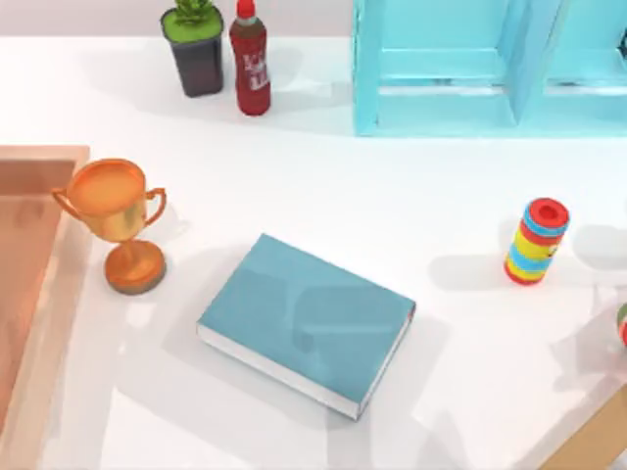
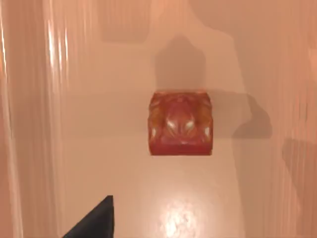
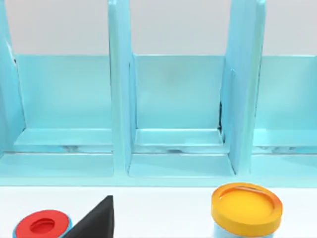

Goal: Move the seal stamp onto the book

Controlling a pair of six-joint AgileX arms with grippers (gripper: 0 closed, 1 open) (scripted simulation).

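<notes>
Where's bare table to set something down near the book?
Free: the wide strip between the book and the light-blue shelf unit, and the patch between the book and the rainbow-striped cylinder. Crowded: the left side, where the trophy stands by the wooden tray; the far edge holds a potted plant and red bottle.

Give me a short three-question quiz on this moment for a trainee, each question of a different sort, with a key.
1. True or false: the seal stamp already stands on the book.
2. In the top view, which thing stands to the left of the book? A: trophy. B: rainbow-striped cylinder. C: light-blue shelf.
3. Short answer: what colour is the book's cover?

Key: 1 false, since the cover is bare and the stamp sits on a tan wooden surface; 2 A; 3 teal-blue.
</notes>
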